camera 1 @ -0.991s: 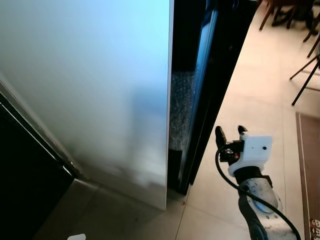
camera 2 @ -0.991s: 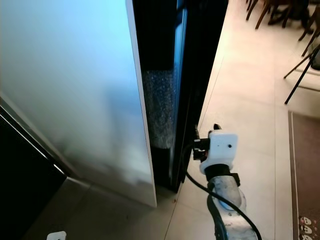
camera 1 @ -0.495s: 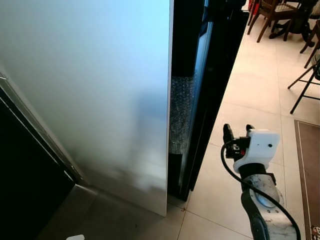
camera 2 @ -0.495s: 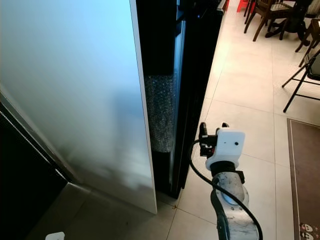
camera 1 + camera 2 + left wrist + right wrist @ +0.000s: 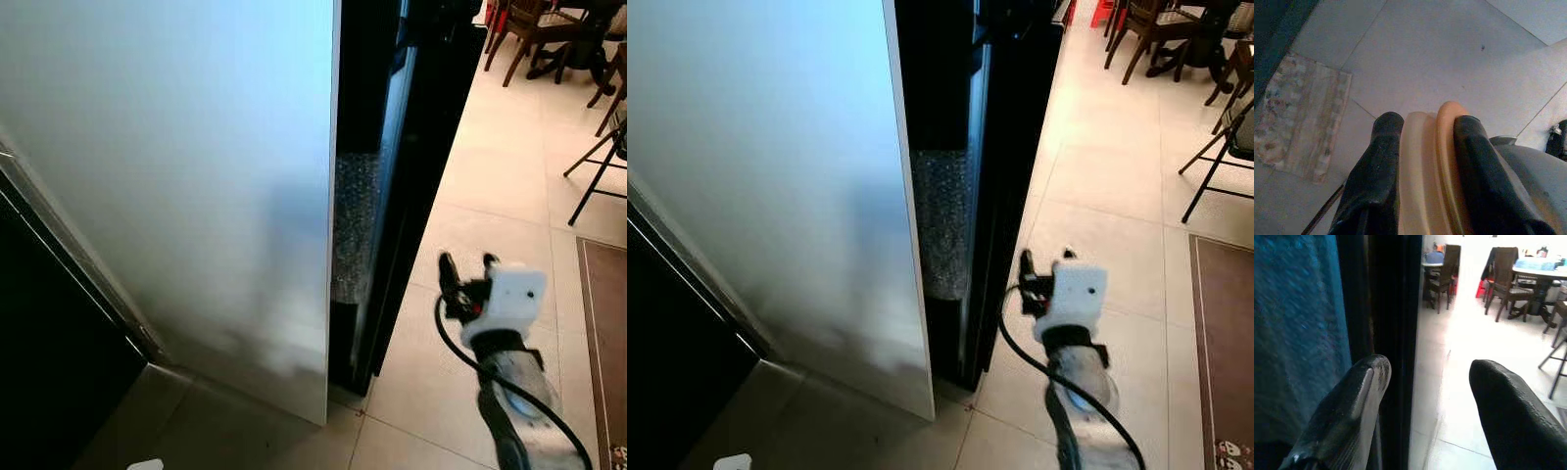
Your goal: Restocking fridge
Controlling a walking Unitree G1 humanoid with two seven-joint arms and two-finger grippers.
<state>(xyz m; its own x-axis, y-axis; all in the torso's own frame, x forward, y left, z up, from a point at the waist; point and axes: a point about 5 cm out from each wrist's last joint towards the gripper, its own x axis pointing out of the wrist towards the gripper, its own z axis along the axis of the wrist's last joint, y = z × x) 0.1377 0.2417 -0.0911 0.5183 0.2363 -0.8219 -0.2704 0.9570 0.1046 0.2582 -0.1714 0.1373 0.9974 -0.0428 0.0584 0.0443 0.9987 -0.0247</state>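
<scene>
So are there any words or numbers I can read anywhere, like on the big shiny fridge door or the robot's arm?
None can be read.
The pale silver fridge door is blank.
The white camera box on the right arm carries no label.
The brown patterned rug has small marks at its edge, too small to read.

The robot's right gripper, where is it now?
In the left eye view the right gripper hangs open, low on the right above the tiled floor, beside the black fridge edge.
</scene>
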